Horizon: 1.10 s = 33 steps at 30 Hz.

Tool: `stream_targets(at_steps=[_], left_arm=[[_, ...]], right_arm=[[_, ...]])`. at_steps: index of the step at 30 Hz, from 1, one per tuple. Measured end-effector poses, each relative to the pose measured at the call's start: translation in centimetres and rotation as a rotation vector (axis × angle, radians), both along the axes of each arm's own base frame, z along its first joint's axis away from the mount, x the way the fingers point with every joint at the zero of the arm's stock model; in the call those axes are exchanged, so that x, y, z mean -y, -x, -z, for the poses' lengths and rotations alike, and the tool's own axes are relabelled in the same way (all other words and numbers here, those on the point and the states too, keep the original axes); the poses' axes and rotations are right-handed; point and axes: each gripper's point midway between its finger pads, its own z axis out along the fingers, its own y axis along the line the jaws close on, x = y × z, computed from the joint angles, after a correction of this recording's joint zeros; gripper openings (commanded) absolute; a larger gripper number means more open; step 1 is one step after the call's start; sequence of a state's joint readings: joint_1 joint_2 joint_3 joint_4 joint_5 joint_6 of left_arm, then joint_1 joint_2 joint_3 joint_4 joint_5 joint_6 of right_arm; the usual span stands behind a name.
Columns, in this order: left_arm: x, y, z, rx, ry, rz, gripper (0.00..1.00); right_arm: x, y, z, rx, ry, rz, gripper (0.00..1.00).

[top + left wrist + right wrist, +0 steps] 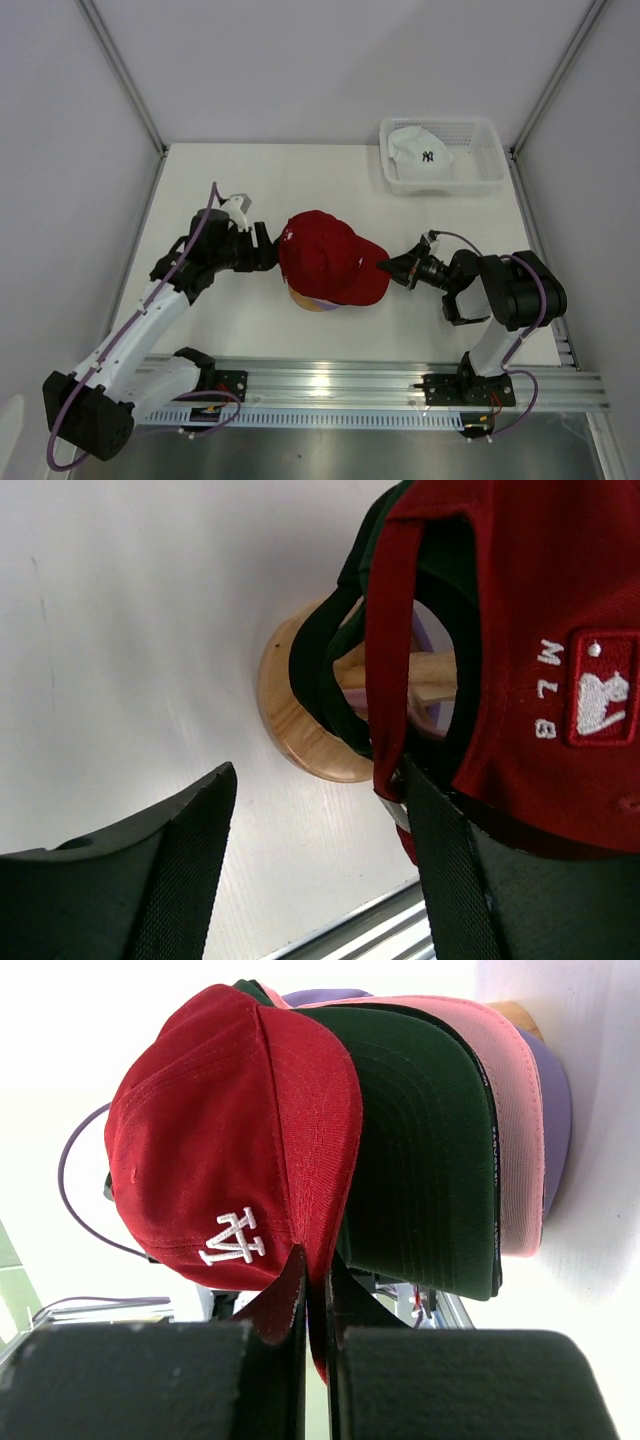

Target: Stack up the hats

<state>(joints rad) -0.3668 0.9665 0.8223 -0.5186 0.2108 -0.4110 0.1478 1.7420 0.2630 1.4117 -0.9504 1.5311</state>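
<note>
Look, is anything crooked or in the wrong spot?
The red cap tops the pile on the wooden stand, but the brims under it fan out sideways instead of lining up. The white cap lies alone in the basket, unstacked.

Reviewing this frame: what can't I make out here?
Top view: the red cap covers the caps beneath; their count is hidden.
Left wrist view: the wooden stand is mostly behind cap backs; the red cap runs off the right edge.
Right wrist view: the right pincer blocks the red brim's tip; the purple cap shows only an edge.
</note>
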Motion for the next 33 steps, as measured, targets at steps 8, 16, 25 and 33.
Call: stream_targets(at_steps=[8, 16, 25, 33], left_arm=[[-0.4, -1.2, 2.2, -0.047, -0.117, -0.069, 0.51], [-1.3, -2.3, 2.2, -0.048, -0.187, -0.144, 0.48], [-1.0, -2.9, 3.4, -0.074, -0.203, -0.148, 0.47], [-1.6, -3.1, 3.1, -0.053, -0.229, -0.166, 0.58]], right_arm=[[0.0, 0.0, 0.0, 0.000, 0.000, -0.001, 0.00], [-0.3, 0.4, 0.4, 0.053, 0.034, 0.004, 0.00], [-0.3, 0.0, 1.4, 0.154, 0.121, 0.000, 0.14], [0.4, 0.0, 2.6, 0.142, 0.251, -0.023, 0.64]])
